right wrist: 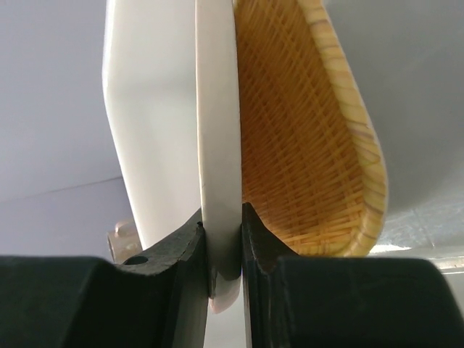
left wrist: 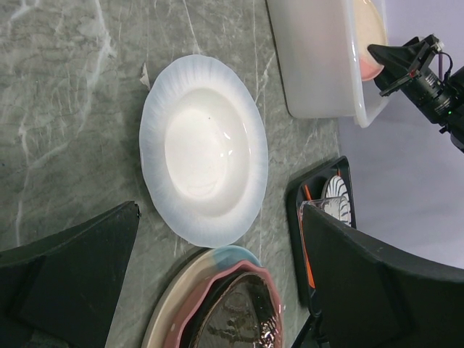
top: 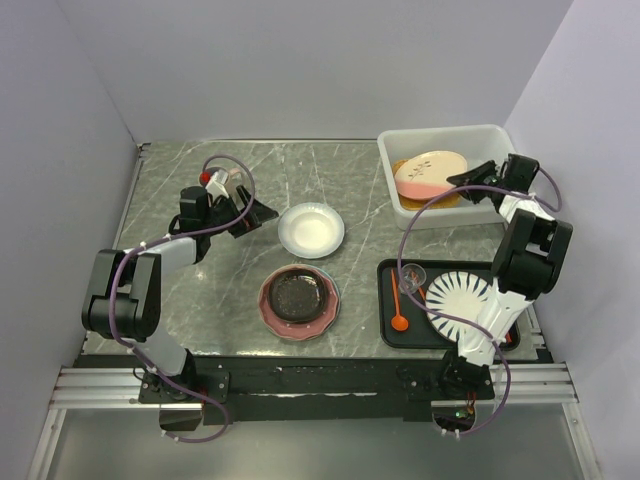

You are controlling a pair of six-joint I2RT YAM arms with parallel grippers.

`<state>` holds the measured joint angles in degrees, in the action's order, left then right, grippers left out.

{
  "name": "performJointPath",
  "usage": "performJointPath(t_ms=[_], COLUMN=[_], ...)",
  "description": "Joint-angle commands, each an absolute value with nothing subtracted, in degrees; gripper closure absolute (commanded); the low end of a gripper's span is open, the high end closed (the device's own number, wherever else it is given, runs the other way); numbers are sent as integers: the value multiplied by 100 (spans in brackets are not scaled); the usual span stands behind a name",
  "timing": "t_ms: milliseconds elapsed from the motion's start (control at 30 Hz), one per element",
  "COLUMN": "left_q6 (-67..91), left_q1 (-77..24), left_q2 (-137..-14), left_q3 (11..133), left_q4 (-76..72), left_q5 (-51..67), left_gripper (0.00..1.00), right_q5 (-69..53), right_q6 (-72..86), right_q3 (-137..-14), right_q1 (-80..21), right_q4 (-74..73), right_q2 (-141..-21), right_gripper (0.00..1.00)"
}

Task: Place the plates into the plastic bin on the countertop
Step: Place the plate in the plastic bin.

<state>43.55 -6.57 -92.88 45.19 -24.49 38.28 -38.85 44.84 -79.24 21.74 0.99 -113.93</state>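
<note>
Countertop (top: 230,170), plastic bin (top: 440,134): floral plate (top: 428,172) rim clamped between right fingers (right wrist: 180,255).

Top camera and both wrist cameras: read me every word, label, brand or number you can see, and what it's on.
None readable in any view.
The floral plate and the striped plate carry only patterns, no lettering.
The plastic bin and the black tray show no label that can be made out.

White plate (left wrist: 204,150) on grey-green countertop (left wrist: 65,109)
</note>
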Motion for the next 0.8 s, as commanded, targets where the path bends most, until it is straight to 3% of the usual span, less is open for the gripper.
performJointPath(t_ms=[0, 233, 567, 667, 767], left_q6=[4289, 4280, 4201, 4201, 4201], left_q1=[-668, -668, -659, -659, -659], left_q2=[-9220, -9193, -9114, -9149, -9158], left_q3=[4447, 4430, 4447, 4473, 4500], left_q4=[-2672, -2654, -2523, -2531, -2496], left_q5=[3841, 3841, 3806, 3832, 3832], left_gripper=[1, 1, 1, 1, 1], right_q5=[-3859, -3402, -2945, -2795, -2436], right_q6=[4219, 3824, 3454, 3349, 3165], right_q3=[-8411, -8648, -9000, -9088, -9272], right_q1=[2101, 2066, 1951, 1925, 1828], right_q4=[54, -615, -1265, -1432, -1687], right_q2=[-11355, -11399, -11610, -11646, -11628], right_gripper=[90, 74, 60, 53, 34])
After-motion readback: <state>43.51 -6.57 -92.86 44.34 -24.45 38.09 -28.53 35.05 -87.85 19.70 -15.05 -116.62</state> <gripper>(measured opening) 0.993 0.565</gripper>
